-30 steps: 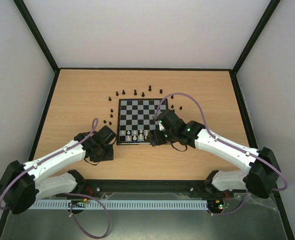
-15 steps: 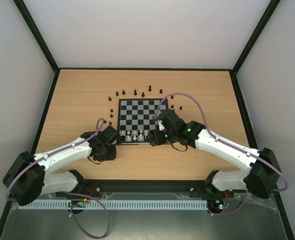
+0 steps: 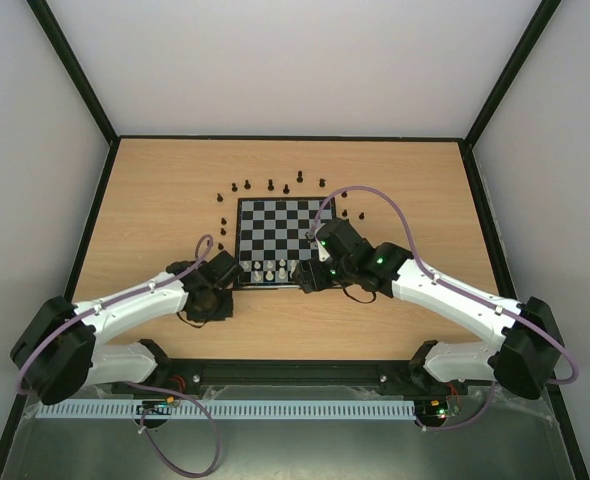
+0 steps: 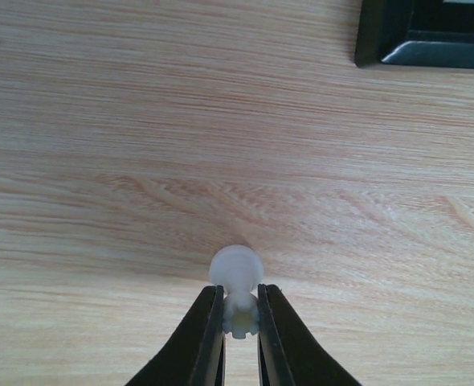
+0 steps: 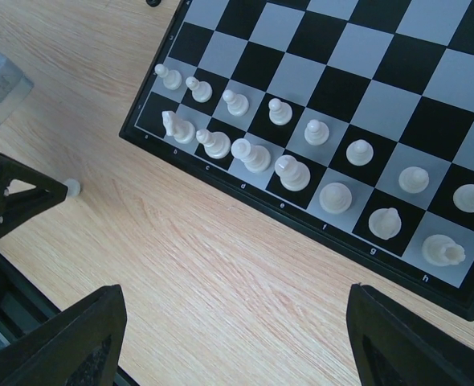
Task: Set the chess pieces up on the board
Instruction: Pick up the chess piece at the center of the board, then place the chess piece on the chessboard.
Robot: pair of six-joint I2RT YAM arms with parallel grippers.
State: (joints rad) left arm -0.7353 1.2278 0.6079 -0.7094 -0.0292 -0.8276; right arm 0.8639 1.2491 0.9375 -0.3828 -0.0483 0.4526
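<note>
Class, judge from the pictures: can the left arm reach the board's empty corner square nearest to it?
Probably yes. The left gripper, shut on a white piece, sits just off that corner square, only bare table between them; the right gripper hovers farther along the board.

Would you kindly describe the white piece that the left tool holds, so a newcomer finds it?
Find the chessboard, then the wooden table just off its near-left corner. There the left tool pinches a tiny notch-headed white piece, the only white one not standing on the board's squares.
</note>
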